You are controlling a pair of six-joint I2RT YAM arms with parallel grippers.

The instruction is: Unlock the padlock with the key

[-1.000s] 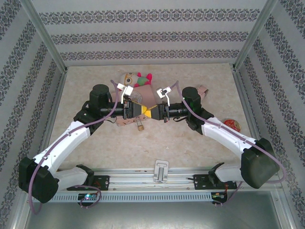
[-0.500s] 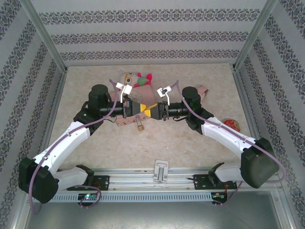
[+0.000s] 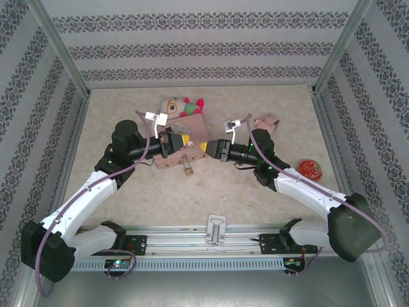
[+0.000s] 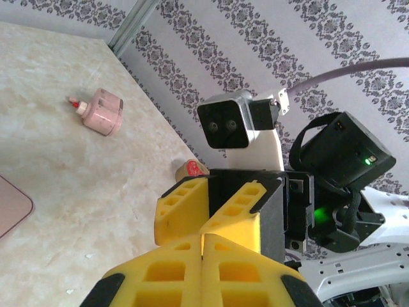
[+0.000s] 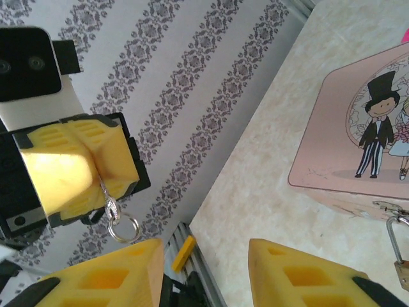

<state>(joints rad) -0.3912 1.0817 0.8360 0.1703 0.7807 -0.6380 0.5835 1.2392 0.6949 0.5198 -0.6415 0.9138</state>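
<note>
My left gripper [image 3: 185,142] is shut on a small silver key [image 5: 111,206], whose ring [image 5: 124,228] dangles below the yellow pads [image 5: 77,160]. The right gripper [image 3: 206,147] faces it a short way off, open, with nothing between its fingers [image 5: 102,278]. In the left wrist view my left gripper [image 4: 203,242] shows pressed shut, with the right one's spread fingers [image 4: 182,211] just beyond. The brass padlock [image 5: 402,268] hangs by its thin shackle from the clasp [image 5: 387,207] of the pink tin box [image 5: 358,147]. From above, the padlock [image 3: 187,168] lies at the box's near side.
A plush toy [image 3: 182,105] lies behind the pink box [image 3: 192,128]. A pink bottle [image 4: 99,114] sits at the back right, and a small round red tin [image 3: 310,169] is to the right of the right arm. Patterned walls close in the table [image 3: 211,192] on three sides.
The two grippers met tip to tip over the box and have drawn apart. The left pulled back left, shut on the key. The right opened and backed off right.
</note>
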